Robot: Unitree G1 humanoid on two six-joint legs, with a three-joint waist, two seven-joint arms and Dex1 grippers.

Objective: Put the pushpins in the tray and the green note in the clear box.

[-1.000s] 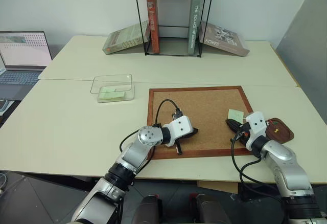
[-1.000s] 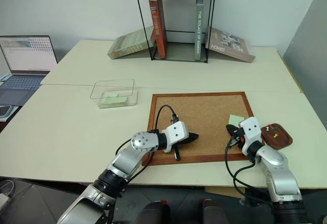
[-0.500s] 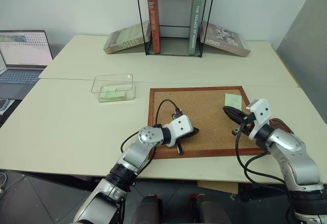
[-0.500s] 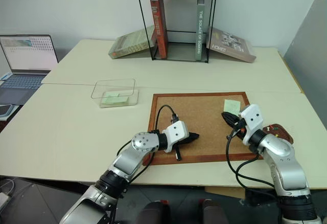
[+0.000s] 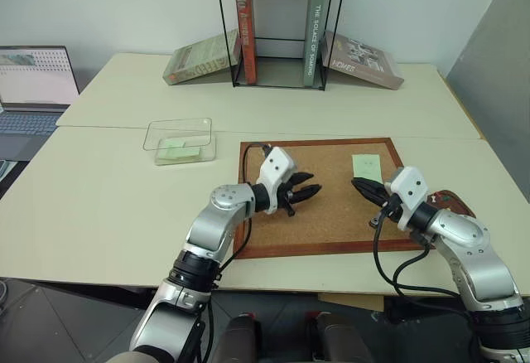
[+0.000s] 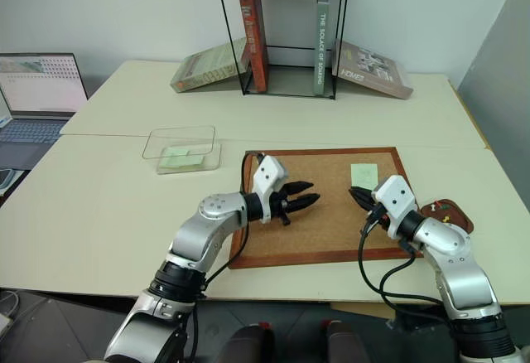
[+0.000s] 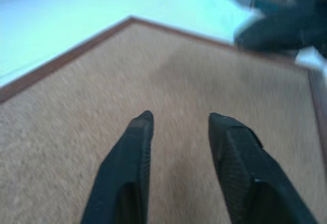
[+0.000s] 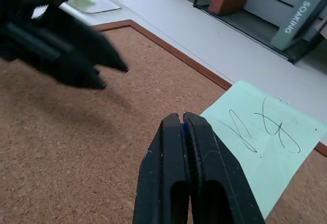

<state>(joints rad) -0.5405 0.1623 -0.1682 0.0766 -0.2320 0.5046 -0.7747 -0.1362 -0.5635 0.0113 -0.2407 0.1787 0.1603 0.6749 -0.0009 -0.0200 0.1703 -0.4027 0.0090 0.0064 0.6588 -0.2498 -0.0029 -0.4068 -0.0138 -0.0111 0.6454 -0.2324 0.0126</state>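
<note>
The jaws of the left gripper (image 5: 308,194) stand partly open with a clear gap between the two black fingers (image 7: 127,173), and nothing is between them; the jaws of the right gripper (image 5: 362,187) are pressed fully together, and in the right wrist view a small blue thing shows at the seam near the tips, too small to say what it is. The green note (image 5: 365,166) is held up above the cork board (image 5: 323,234), over its far right part, with dark handwriting on it, and the right gripper's closed tips hold it by its near edge, above the cork. The left gripper hangs over the left middle of the board and points to the right, toward the right gripper, the two being apart. The tray (image 6: 451,214) sits on the table (image 5: 108,214) just right of the board's right frame, partly hidden behind the right arm, and small coloured dots, the pushpins (image 6: 445,209), show inside it, but I cannot count them. The clear box (image 5: 180,141) stands on the table to the left of the board, well apart from the note, and a pale green slip (image 5: 175,150) already lies in it. Farther back, a black wire rack (image 5: 277,27) holds upright books, with one book leaning against each side. A laptop (image 5: 33,85) is open at the far left edge.
</note>
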